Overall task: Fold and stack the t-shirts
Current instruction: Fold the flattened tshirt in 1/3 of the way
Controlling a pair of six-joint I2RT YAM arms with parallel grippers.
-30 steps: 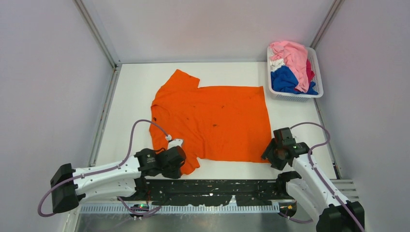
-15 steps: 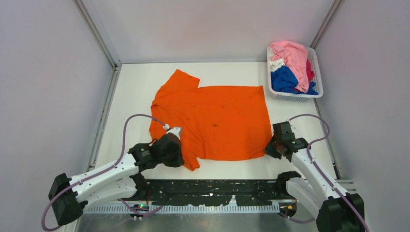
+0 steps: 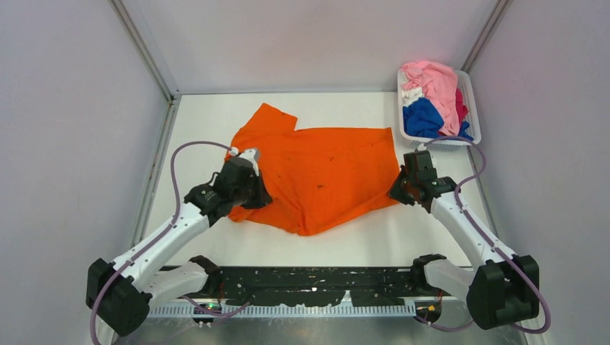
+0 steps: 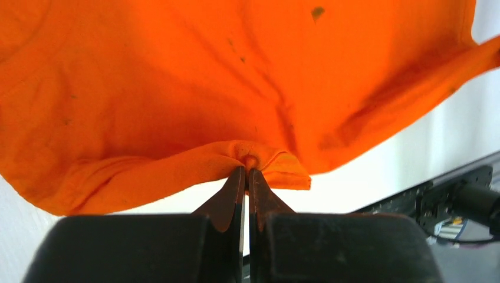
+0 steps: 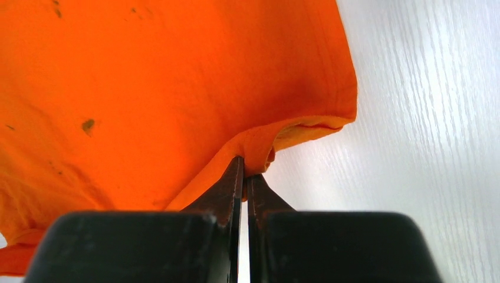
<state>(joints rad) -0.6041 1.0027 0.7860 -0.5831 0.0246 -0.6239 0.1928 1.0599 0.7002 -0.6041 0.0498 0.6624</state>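
The orange t-shirt (image 3: 316, 169) lies on the white table, its near edge lifted and sagging toward the middle. My left gripper (image 3: 253, 195) is shut on the shirt's near left edge; the left wrist view shows the cloth (image 4: 177, 88) pinched at the left gripper's (image 4: 247, 170) tips. My right gripper (image 3: 400, 188) is shut on the near right corner, and the right wrist view shows the hem (image 5: 253, 141) bunched between the right gripper's (image 5: 244, 167) tips. Pink, blue, white and magenta t-shirts (image 3: 430, 97) are piled in the basket.
A white mesh basket (image 3: 468, 92) stands at the back right corner. Grey walls with metal posts enclose the table on three sides. A black rail (image 3: 316, 282) with the arm bases runs along the near edge.
The right gripper closed on the shirt's near right corner. Both arms have moved away from the near edge, carrying the shirt's near edge up and over the rest of the shirt.
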